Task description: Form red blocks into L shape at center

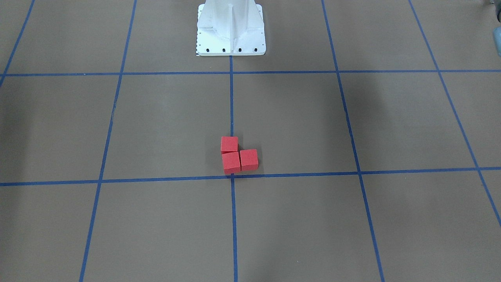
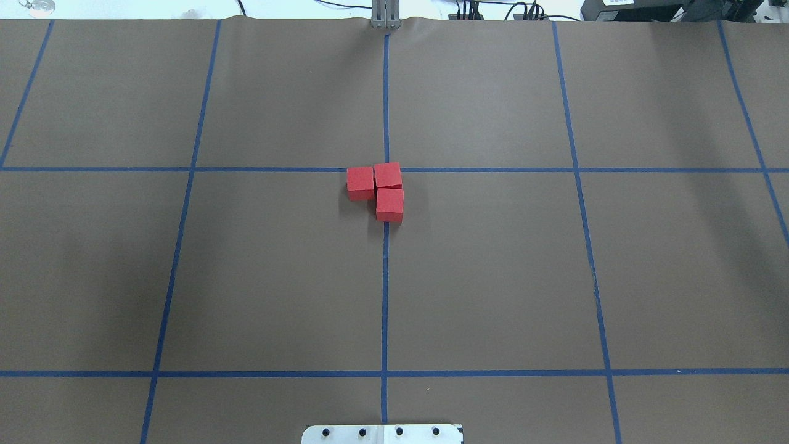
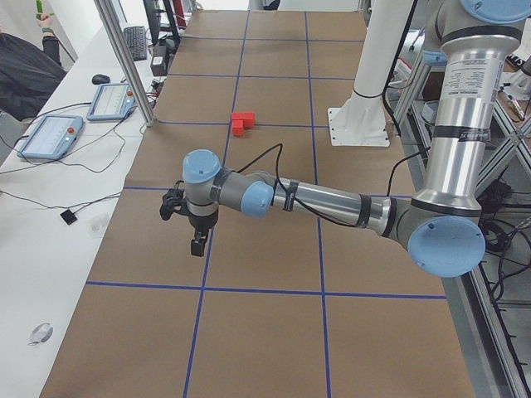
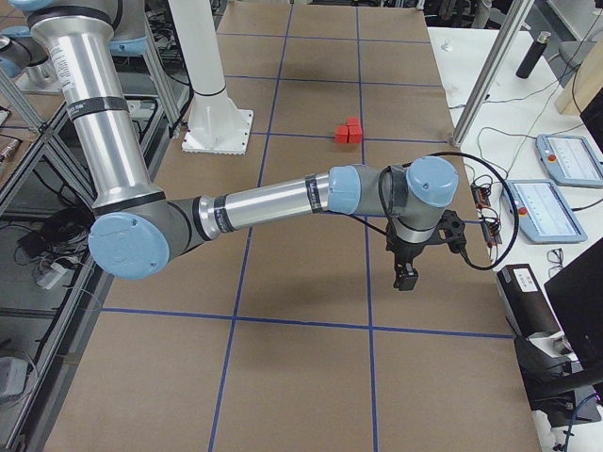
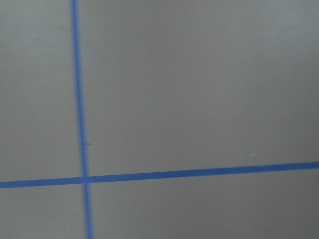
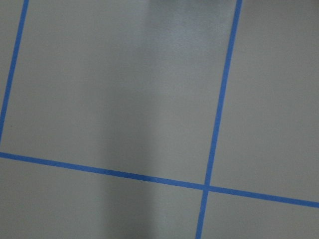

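Three red blocks lie touching in an L shape on the brown surface. In the overhead view the corner block point(image 2: 388, 176) sits just on the robot's side of the center crossing point(image 2: 386, 169), one block point(image 2: 360, 183) to its left and one point(image 2: 389, 205) nearer the robot. The front view shows them point(image 1: 231, 162) against the crossing point(image 1: 232, 177). My left gripper point(image 3: 197, 246) hangs over the table's left part, far from the blocks point(image 3: 242, 123). My right gripper point(image 4: 406, 280) hangs over the right part, far from the blocks point(image 4: 349, 132). I cannot tell whether either is open or shut.
The white robot base point(image 1: 231, 27) stands at the robot's side of the table, its plate edge in the overhead view point(image 2: 382, 433). Tablets point(image 3: 50, 137) point(image 4: 565, 155), cables and aluminium posts point(image 3: 124, 62) stand on the white benches beyond the far edge.
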